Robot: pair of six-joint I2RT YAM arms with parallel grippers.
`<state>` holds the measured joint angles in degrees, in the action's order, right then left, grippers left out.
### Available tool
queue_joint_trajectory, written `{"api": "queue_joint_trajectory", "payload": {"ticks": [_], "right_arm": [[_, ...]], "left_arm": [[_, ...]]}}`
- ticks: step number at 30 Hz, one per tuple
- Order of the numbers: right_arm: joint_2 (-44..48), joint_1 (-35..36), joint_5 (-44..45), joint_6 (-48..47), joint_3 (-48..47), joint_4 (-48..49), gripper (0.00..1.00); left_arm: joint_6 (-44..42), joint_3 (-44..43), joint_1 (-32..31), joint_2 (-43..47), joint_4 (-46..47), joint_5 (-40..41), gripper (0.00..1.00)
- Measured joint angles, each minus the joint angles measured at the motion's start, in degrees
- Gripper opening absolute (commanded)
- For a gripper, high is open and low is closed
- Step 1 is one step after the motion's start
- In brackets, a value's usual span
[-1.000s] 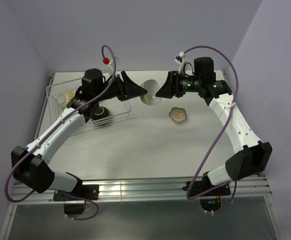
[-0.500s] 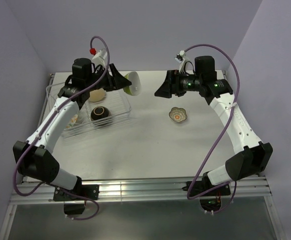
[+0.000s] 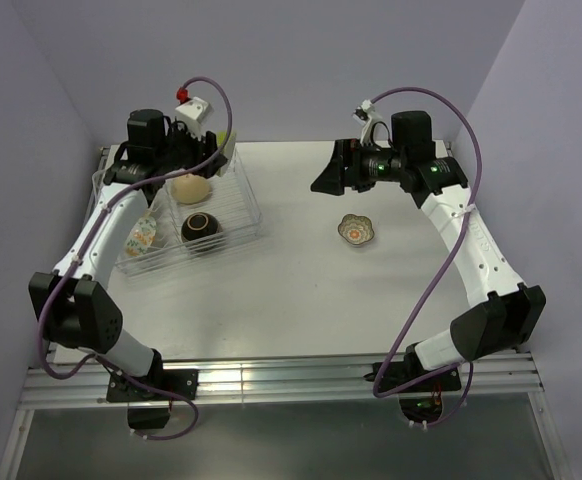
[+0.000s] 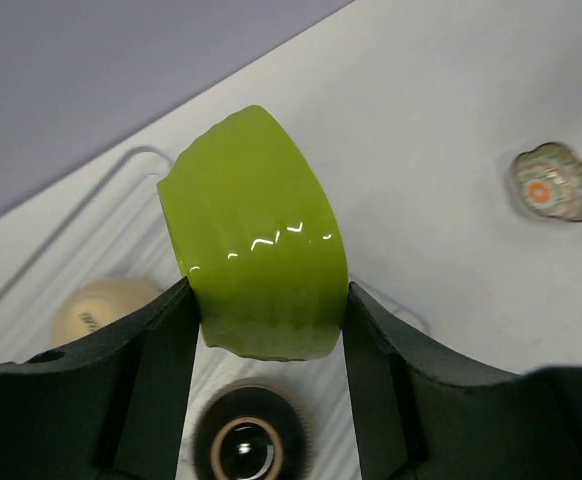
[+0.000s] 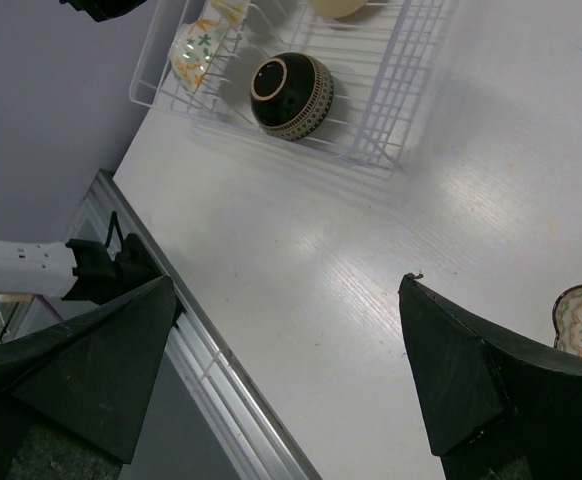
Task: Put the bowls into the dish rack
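**Ana:** Starting at the near edge, both arm bases are bolted there and nothing else is going on. Moving up the bench, the small scalloped bowl [image 3: 355, 230] sits alone on the table right of centre, out in the open.

**Ben:** And level with it on the left side is the dish rack [image 3: 254, 212], running up toward the far-left corner. In its near end there's the dark brown bowl [image 3: 201, 226], bottom up, with the white patterned bowl [image 3: 143, 235] tilted beside it, closer to the left edge.

**Ana:** Further in comes the tan bowl [image 3: 191, 188], in the rack's far half. What about the right gripper [image 3: 323, 178]?

**Ben:** It hangs above the table near the far edge, well apart from the scalloped bowl. The wrist view shows its jaws spread wide, with nothing between them.

**Ana:** Now the far-left corner, where the action is! The left gripper [image 4: 268, 295] has the lime-green bowl [image 4: 256, 220].

**Ben:** Clamped tight, too, one finger pressed on each side of that ribbed wall. The bowl is tipped on its side in the air over the far end of the rack, with the tan and dark bowls below it.
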<state>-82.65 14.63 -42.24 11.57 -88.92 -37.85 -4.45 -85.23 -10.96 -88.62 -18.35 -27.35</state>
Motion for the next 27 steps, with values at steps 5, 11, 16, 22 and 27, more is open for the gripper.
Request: {"api": "queue_joint_trajectory", "payload": {"ticks": [5,11,16,22,27], "right_arm": [[-0.2,-0.4,0.5,-0.1,0.0,-0.2,1.00],[-0.2,-1.0,0.7,-0.6,0.0,-0.8,1.00],[-0.4,-1.2,0.7,-0.8,0.0,-0.8,1.00],[-0.7,-1.4,0.6,-1.0,0.0,-0.8,1.00],[-1.2,-1.5,0.6,-1.2,0.0,-0.9,1.00]], "left_arm": [[-10.0,0.0,0.0,-1.7,0.6,3.9,0.00],[-20.9,0.0,0.0,-6.5,0.2,8.0,0.00],[-26.8,0.0,0.0,-9.6,0.1,9.8,0.00],[-31.6,-1.8,-0.3,-13.2,0.1,11.1,0.00],[-35.5,-3.4,-1.3,-16.3,0.1,13.5,0.00]]}}
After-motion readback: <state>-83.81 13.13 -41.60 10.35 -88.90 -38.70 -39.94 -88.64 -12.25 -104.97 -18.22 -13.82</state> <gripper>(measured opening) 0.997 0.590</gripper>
